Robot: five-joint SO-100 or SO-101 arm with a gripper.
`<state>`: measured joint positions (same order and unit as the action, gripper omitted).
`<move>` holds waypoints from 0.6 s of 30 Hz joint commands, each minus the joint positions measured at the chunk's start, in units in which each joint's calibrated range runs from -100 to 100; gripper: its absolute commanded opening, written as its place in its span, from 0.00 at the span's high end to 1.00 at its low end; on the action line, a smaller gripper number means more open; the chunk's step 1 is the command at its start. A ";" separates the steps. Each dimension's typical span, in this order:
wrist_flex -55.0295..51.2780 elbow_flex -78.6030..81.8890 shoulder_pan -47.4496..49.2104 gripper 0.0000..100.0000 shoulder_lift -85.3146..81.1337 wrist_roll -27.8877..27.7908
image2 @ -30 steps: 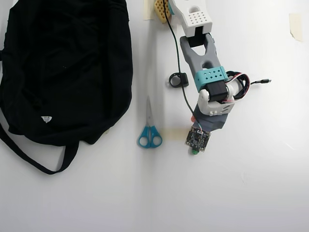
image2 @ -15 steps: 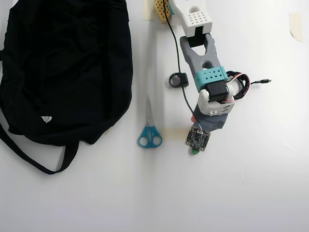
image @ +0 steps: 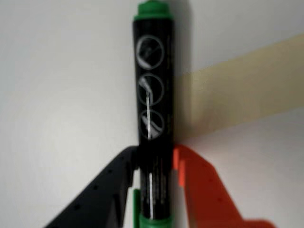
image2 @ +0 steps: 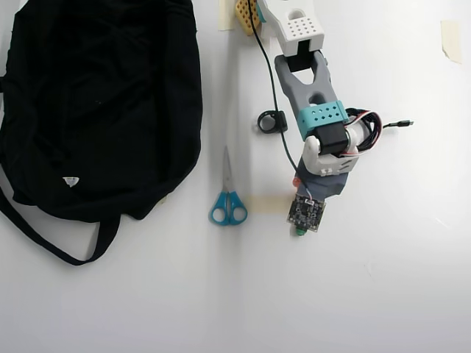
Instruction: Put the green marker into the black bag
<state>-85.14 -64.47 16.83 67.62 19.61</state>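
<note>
In the overhead view, you have the large soft black fabric bag [image2: 96,103] filling the left side of the white table [image2: 412,279], its white tag facing up. Right of it lie the blue-handled scissors [image2: 227,197], then the arm, bent down over the table. Only a green tip of the thick black-barrelled green marker [image2: 298,231] peeks out beneath the wrist. In the wrist view, your gripper [image: 155,164] is closed narrowly on the marker's [image: 153,95] barrel, black finger [image: 107,190] left, orange finger [image: 202,190] right, beside a strip of tan tape [image: 237,95].
</note>
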 commanded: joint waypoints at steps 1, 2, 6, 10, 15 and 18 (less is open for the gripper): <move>-1.42 -2.11 1.27 0.98 -1.15 -1.10; -2.11 -2.83 1.27 0.98 -1.15 -1.10; -4.95 -5.97 1.27 0.98 -1.15 -1.78; -6.50 -8.58 1.27 0.98 -1.15 -2.20; -6.76 -10.65 1.27 0.98 -1.15 -3.04; -8.31 -10.74 1.27 0.98 -1.23 -3.51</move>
<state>-91.84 -72.56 17.49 68.12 16.73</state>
